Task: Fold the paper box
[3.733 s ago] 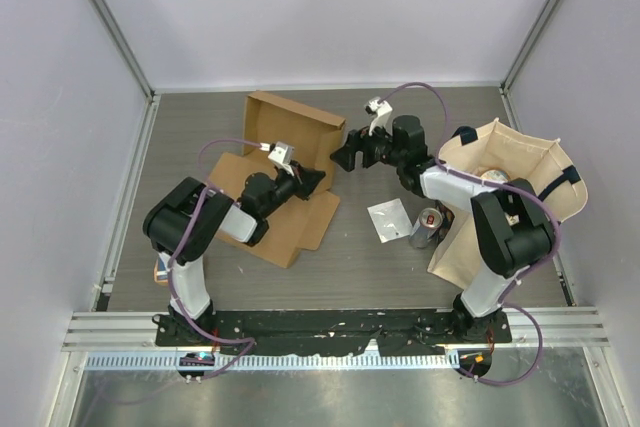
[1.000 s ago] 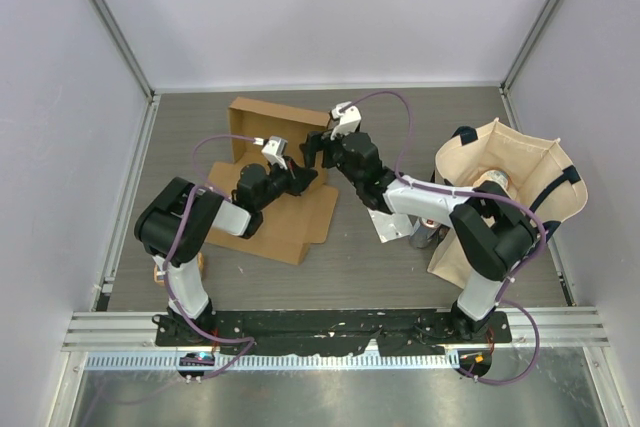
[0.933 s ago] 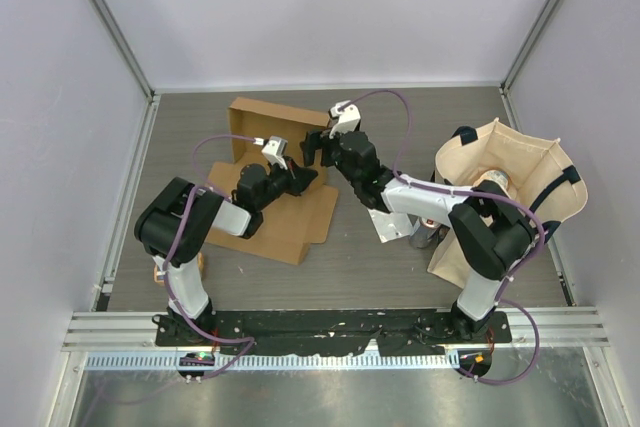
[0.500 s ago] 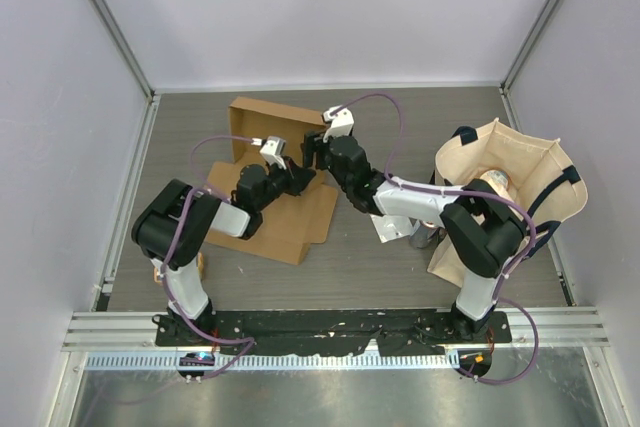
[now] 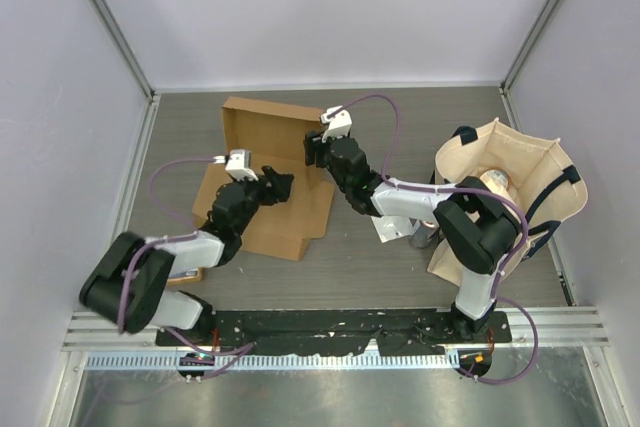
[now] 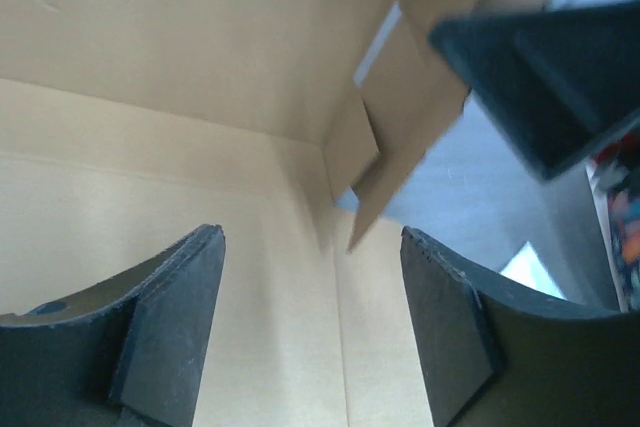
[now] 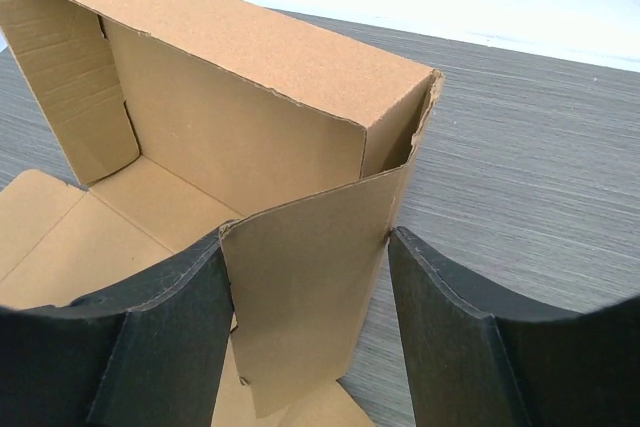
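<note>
Grey table (image 5: 400, 117) carries the paper box (image 5: 290, 227), part-folded: back wall up, front panel flat. Tote bag (image 5: 450, 247) sits well right of box. Right gripper (image 7: 308, 247) straddles box's right side flap; clamped or not, cannot tell. Left gripper (image 6: 310, 247) hangs over box floor, jaws released, empty.

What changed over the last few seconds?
Left claw let go of the paper box, opened and pulled back toward its base. Right claw moved left and now straddles the box's right side flap. Tote bag unmoved.
</note>
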Tool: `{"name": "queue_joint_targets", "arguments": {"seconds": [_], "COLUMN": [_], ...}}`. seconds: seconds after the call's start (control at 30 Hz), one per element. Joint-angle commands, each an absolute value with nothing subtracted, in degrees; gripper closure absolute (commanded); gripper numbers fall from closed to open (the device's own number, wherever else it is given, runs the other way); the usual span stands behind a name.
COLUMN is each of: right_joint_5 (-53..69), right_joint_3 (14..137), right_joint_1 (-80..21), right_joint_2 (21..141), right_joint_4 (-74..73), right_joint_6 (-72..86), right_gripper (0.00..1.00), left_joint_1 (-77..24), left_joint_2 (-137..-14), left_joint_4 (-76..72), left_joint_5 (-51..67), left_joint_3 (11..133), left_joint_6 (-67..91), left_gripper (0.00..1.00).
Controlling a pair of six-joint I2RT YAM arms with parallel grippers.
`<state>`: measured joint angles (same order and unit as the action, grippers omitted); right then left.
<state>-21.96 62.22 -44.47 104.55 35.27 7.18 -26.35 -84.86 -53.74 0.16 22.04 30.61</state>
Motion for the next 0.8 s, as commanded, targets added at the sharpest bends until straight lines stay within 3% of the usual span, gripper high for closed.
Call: {"name": "queue_joint_targets", "arguments": {"seconds": [0.0,0.03,0.13,0.23,0.43,0.77], "right_joint_5": [-22.50,-22.24,-21.71,-20.92,-19.60,-18.46], "right_joint_3": [62.14,62.14,62.22,62.49,63.54,63.81], "right_joint_1": [-44.56,-44.56,-44.56,-44.56,-44.47,-43.86], "right_joint_2": [104.33,104.15,104.15,104.41,105.21,105.91], "right_joint_4": [40.08,40.17,40.43,40.52,39.82,39.37], "right_joint_6": [4.40,4.31,4.31,4.48,5.01,5.45], "right_gripper": [0.36,0.36,0.36,0.36,0.36,0.37], "left_joint_1": [-26.02,-25.15,-19.29,-10.41,-3.18,-1.85], "left_joint_2": [-71.74,-70.07,-68.02,-71.71,-80.14,-91.92], "left_joint_4": [-41.61,-38.96,-32.54,-27.26,-35.42,-32.53], "left_joint_5": [-20.44,-27.35,-31.90,-26.05,-9.00,-9.57], "left_joint_3": [22.49,23.20,27.23,31.90,35.15,48.40], "left_joint_6": [30.41,29.54,27.25,29.35,20.40,12.57], "left_gripper": [0.23,0.20,0.15,0.15,0.18,0.18]}}
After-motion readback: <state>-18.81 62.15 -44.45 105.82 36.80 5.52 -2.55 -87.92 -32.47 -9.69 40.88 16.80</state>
